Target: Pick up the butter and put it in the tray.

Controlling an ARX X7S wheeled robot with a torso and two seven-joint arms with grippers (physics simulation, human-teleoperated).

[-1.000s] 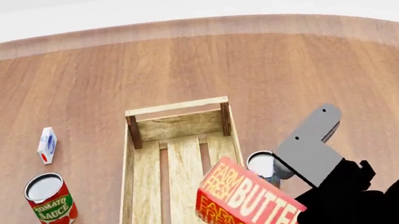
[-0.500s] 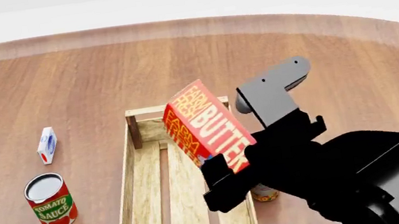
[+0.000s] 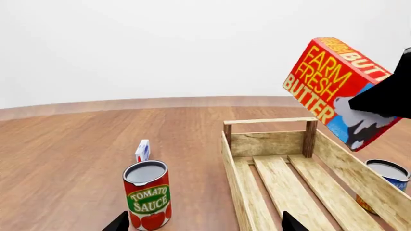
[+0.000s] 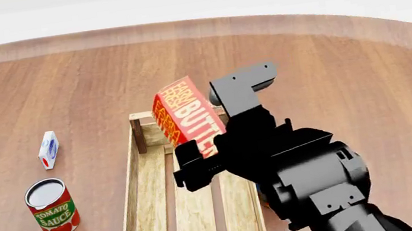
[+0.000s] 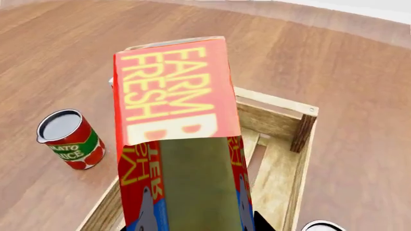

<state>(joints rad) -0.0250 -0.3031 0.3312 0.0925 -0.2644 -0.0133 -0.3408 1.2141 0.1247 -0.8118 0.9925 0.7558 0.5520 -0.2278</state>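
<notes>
Already the butter point(image 4: 185, 118) is gripped by the closed right pincer point(image 4: 205, 158) and held tilted in the air above the tray point(image 4: 132, 192), so only lowering and release are judged to be left.

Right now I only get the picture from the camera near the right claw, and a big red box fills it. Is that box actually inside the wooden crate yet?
Observer: No. The left wrist view shows the butter held tilted in the air above the tray.
Operator: What holds it?
Observer: In the head view, the right gripper is clamped on its lower end.
Operator: Anything else near the soup tin?
Observer: Yes, a small white carton stands beyond the tomato sauce can.
</notes>
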